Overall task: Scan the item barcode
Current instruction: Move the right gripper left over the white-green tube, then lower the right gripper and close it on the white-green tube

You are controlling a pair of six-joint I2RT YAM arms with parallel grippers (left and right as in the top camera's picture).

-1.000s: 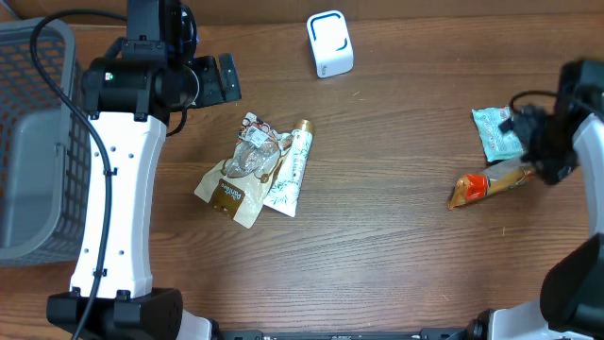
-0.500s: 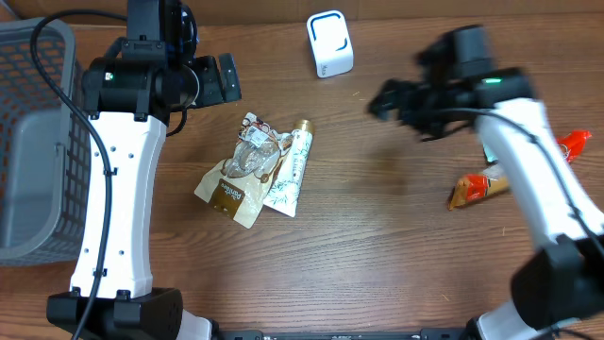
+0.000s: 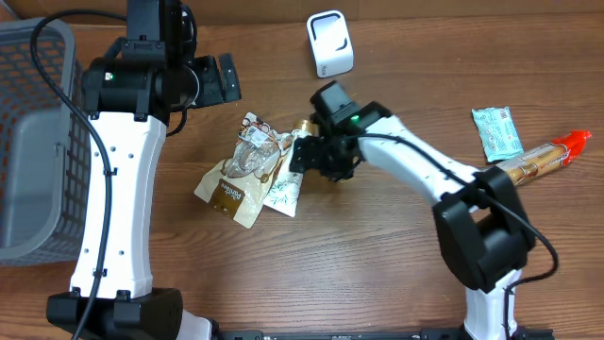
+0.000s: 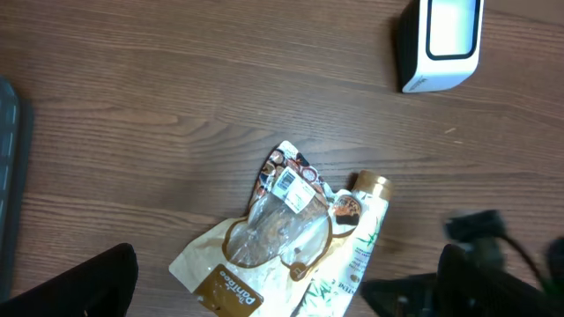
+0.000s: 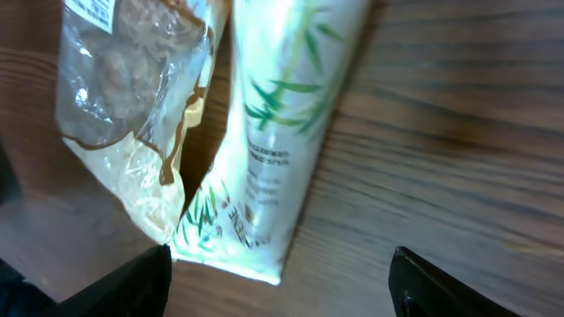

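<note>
Bare surface (image 3: pixel 377 274) lies open along the near edge and between the pile of pouches (image 3: pixel 247 179) and the teal packet (image 3: pixel 496 132). The right arm (image 3: pixel 415 165) spans the centre. Basket (image 3: pixel 28 142) blocks the left edge; scanner (image 3: pixel 328 42) stands at the far edge.

grey mesh basket (image 3: pixel 14 94), wooden table (image 3: pixel 377 274)

Count on worktop: white tube (image 3: pixel 291 170) ×1; clear-windowed pouch (image 3: pixel 229 192) ×1; teal packet (image 3: pixel 497 132) ×1; orange wrapper (image 3: pixel 530 165) ×1; scanner (image 3: pixel 329 43) ×1; basket (image 3: pixel 28 142) ×1.
</note>
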